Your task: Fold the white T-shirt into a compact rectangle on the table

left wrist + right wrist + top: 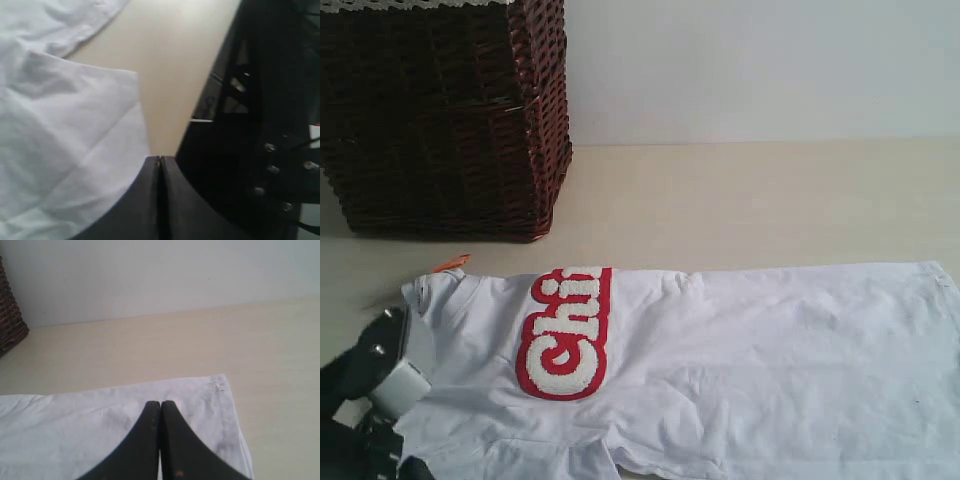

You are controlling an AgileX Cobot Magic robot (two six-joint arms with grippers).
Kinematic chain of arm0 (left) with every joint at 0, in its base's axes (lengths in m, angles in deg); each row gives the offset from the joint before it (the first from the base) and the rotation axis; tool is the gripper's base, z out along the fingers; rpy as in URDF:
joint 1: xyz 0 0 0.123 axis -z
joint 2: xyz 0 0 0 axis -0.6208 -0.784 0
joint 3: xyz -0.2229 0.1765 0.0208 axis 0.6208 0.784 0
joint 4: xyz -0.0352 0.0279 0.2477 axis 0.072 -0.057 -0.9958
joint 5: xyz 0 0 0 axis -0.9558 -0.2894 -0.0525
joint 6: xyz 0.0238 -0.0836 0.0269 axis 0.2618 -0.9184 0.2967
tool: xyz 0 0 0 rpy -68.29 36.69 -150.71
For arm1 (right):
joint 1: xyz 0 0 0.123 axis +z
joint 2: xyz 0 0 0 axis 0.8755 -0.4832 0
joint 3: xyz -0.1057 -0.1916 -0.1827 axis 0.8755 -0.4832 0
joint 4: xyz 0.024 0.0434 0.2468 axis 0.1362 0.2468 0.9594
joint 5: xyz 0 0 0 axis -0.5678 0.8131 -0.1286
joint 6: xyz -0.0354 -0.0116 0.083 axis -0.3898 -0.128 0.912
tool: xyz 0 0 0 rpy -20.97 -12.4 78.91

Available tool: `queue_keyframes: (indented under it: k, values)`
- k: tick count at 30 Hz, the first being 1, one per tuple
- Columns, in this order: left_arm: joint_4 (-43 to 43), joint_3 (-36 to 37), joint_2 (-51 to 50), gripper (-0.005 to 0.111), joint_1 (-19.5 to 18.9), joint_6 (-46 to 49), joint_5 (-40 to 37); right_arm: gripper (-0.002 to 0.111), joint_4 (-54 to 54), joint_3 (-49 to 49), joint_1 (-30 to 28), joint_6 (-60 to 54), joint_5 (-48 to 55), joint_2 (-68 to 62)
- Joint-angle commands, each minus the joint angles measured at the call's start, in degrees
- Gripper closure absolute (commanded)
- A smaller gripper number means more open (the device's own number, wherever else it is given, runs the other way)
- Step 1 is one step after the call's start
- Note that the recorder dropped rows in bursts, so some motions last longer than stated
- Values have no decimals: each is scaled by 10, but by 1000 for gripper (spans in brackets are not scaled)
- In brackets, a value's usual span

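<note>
black fingers of the right gripper (160, 404) sit closest, pressed together tip to tip, with nothing visibly pinched. the white t-shirt (75, 435) lies flat on the table (165, 347) beneath them, and its stitched hem corner (218, 385) is just off to one side of the tips. the left gripper (160, 162) is shut tight too, with a folded flap of cloth right beside its tips and bare table ahead. whether any fabric is nipped there, i can't tell.

this looks like thin cotton: light, limp, quick to crease and likely to slide on that smooth top. the fuzzy lettering should be the one thicker, stiffer patch. i'd take it at the hem corners and shoulder edges, pinching right at the seam.

only the exterior view shows the red lettering (565, 335) and the orange neck tag (450, 263). only the wrist views show the fingertips, and the right gripper is out of the exterior frame altogether.
</note>
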Motion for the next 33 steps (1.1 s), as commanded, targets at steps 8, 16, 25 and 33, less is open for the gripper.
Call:
queue_keyframes:
  k: [8, 16, 25, 33]
  values:
    - [-1, 56, -29, 107, 251, -272, 404, 108, -4, -3, -2, -1, -3, -2]
    - [-12, 52, -98, 104, 335, -220, 433, 108, -4, -3, -2, -1, -3, -2]
    - [-9, 52, -108, 50, 335, -223, 423, 108, -4, -3, -2, -1, -3, -2]
    - [-11, 52, -149, 74, 335, -219, 428, 108, -4, -3, -2, -1, -3, -2]
